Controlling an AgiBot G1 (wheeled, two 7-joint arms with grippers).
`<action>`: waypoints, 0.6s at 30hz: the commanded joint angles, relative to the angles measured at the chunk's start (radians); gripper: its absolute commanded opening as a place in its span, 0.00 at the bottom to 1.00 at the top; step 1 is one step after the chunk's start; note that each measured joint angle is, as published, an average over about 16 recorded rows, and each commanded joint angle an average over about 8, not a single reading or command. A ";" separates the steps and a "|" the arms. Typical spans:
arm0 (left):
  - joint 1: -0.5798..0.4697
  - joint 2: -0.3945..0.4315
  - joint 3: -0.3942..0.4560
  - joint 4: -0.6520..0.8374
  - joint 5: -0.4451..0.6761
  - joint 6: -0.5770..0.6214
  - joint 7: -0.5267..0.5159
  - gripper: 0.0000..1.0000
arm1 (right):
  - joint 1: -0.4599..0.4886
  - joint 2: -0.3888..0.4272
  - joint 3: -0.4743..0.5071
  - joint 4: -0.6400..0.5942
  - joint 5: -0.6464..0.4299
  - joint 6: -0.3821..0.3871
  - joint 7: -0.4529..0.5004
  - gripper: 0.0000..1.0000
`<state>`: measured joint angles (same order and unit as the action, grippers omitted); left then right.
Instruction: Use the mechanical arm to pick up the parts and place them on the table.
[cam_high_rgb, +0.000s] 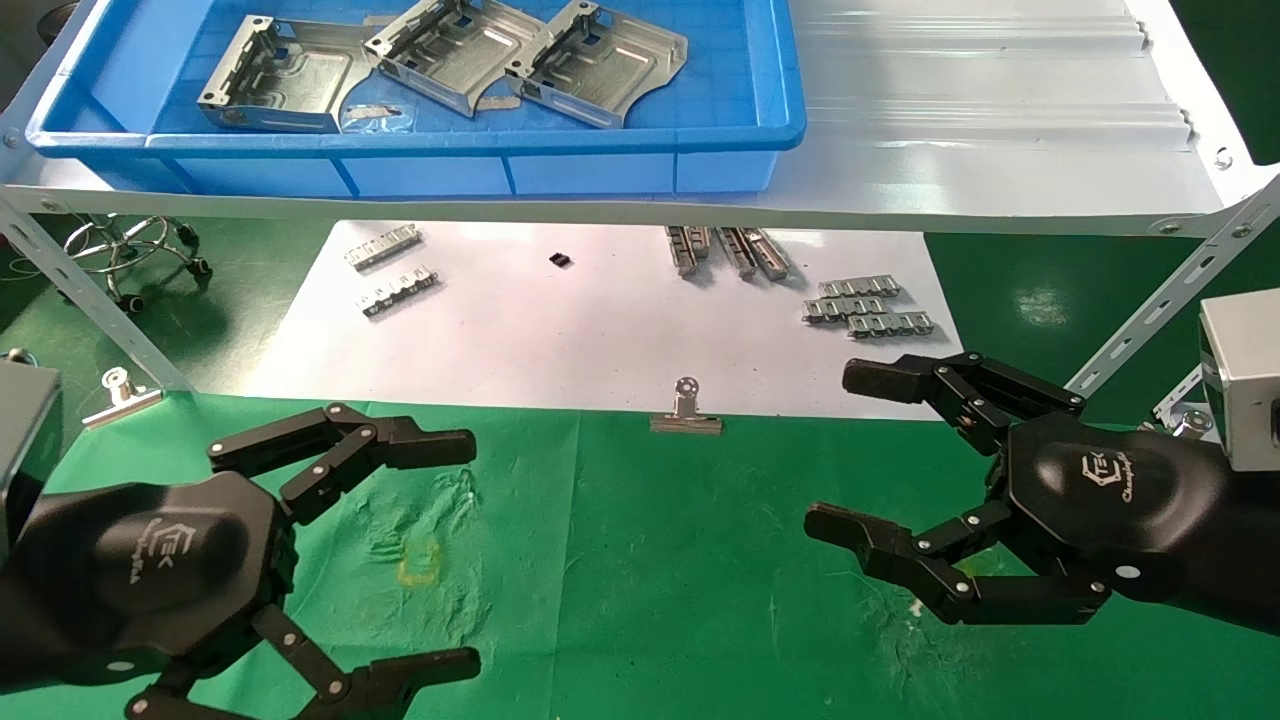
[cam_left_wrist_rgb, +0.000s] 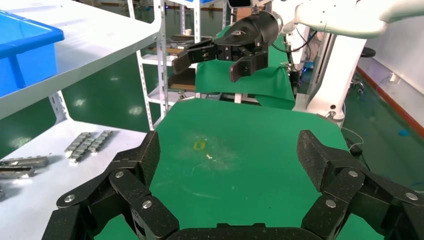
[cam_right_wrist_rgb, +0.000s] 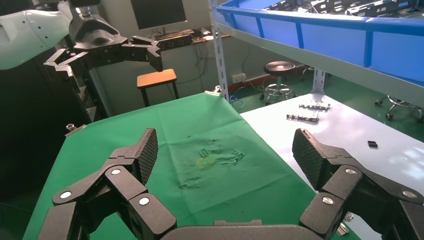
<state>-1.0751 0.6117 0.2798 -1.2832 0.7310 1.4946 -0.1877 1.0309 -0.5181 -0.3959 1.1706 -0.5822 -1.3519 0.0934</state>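
Observation:
Three silvery sheet-metal parts (cam_high_rgb: 448, 58) lie side by side in a blue tray (cam_high_rgb: 430, 140) on the grey shelf at the back. My left gripper (cam_high_rgb: 455, 550) hovers open and empty over the green table cloth (cam_high_rgb: 640, 560) at the near left. My right gripper (cam_high_rgb: 845, 450) hovers open and empty over the cloth at the near right. In the left wrist view my left gripper (cam_left_wrist_rgb: 227, 155) has a yellow mark (cam_left_wrist_rgb: 199, 145) ahead of it. In the right wrist view my right gripper (cam_right_wrist_rgb: 225, 150) has another yellow mark (cam_right_wrist_rgb: 205, 161) ahead of it. No part lies on the cloth.
A white sheet (cam_high_rgb: 560, 330) beyond the cloth carries small toothed metal strips (cam_high_rgb: 868, 305) and a black bit (cam_high_rgb: 560, 260). Binder clips (cam_high_rgb: 686, 412) sit on the cloth's far edge. Slanted shelf legs (cam_high_rgb: 1150, 310) flank both sides. A stool (cam_high_rgb: 130, 245) stands at the left.

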 joint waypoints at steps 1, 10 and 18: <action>0.000 0.000 0.000 0.000 0.000 0.000 0.000 1.00 | 0.000 0.000 0.000 0.000 0.000 0.000 0.000 1.00; 0.000 0.000 0.000 0.000 0.000 0.000 0.000 1.00 | 0.000 0.000 0.000 0.000 0.000 0.000 0.000 0.99; 0.000 0.000 0.000 0.000 0.000 0.000 0.000 1.00 | 0.000 0.000 0.000 0.000 0.000 0.000 0.000 0.08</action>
<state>-1.0780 0.6150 0.2791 -1.2819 0.7308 1.4899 -0.1879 1.0309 -0.5181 -0.3959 1.1706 -0.5822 -1.3519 0.0934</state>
